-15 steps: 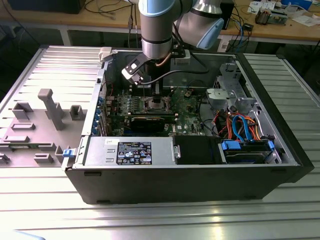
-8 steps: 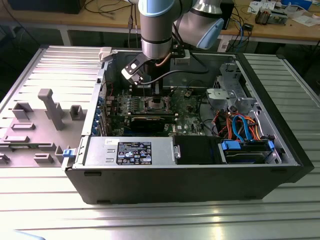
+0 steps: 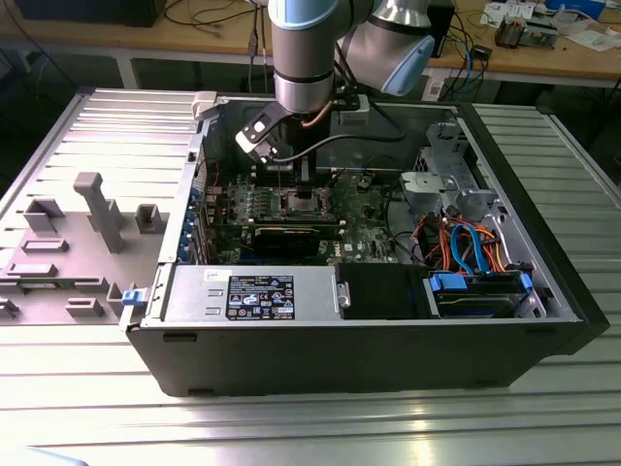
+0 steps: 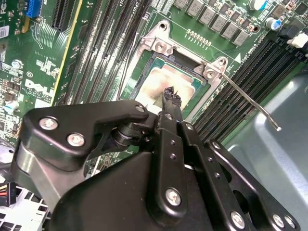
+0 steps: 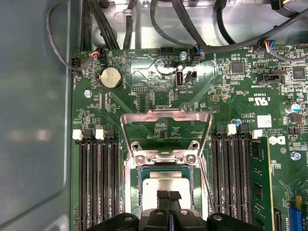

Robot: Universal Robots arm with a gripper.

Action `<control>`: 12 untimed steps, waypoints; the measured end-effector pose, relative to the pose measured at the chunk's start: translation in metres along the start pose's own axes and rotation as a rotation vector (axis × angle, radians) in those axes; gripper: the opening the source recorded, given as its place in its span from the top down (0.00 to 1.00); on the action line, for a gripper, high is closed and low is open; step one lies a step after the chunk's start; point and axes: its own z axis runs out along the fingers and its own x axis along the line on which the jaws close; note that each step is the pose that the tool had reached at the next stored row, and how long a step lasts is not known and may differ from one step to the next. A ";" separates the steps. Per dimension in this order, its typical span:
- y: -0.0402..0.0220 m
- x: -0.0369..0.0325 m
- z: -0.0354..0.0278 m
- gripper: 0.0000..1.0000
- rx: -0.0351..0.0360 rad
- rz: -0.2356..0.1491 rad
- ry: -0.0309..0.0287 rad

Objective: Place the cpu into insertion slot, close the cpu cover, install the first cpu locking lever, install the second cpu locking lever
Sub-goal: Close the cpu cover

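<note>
Cpu (image 5: 162, 182) just beneath end effector (image 5: 169, 195)

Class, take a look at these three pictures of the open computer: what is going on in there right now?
One robot arm reaches down into the open computer case. Its gripper, fingers together, sits right over the cpu, which already lies in the insertion slot on the green board. The cpu cover is swung open, away from the socket, and a thin locking lever sticks out to one side, not latched down.
</note>
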 end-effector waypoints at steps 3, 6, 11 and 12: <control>0.0001 0.0001 -0.0018 0.89 -0.0002 -0.001 0.0003; 0.0001 0.0000 -0.0021 0.89 0.0000 -0.002 0.0003; 0.0002 0.0001 -0.0023 0.89 0.0000 -0.002 0.0002; 0.0002 0.0000 -0.0028 0.89 0.0001 -0.002 0.0001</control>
